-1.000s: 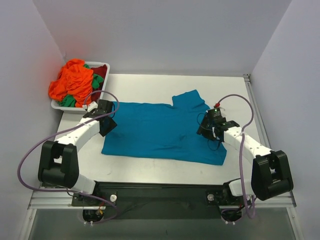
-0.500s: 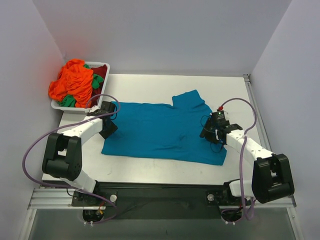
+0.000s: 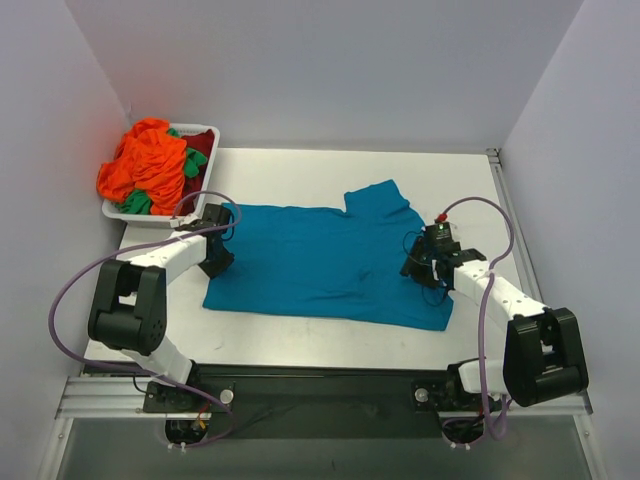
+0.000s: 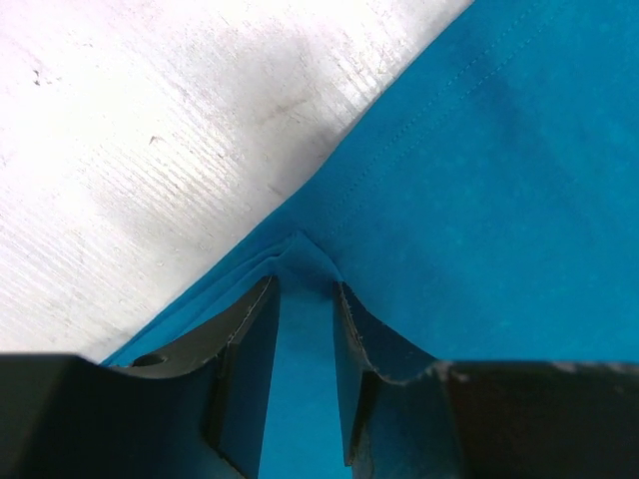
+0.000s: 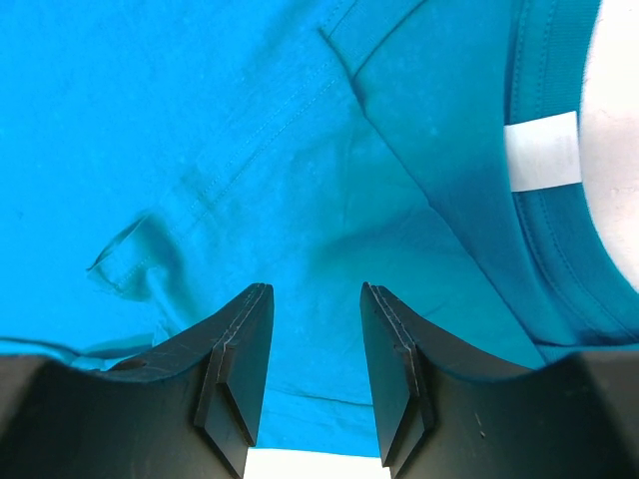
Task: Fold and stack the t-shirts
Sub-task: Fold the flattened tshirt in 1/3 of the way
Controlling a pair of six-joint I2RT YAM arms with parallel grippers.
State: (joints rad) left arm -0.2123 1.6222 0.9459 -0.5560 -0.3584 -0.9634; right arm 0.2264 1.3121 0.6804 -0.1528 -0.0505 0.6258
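Since a second ago, the left gripper (image 4: 305, 299) has slid down to the blue shirt's (image 3: 320, 262) edge at 9 o'clock and now is closing around a fold of it. At 3 o'clock the right gripper (image 5: 315, 329) hovers just above the shirt, fingers apart. Far off at 10 o'clock, more shirts (image 3: 152, 165) fill a white tray (image 3: 208, 130).

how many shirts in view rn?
4 by colour, at least. The teal-blue t-shirt lies spread on the table. The orange t-shirt, green t-shirt and dark red t-shirt are heaped in the white tray; more may be hidden underneath.
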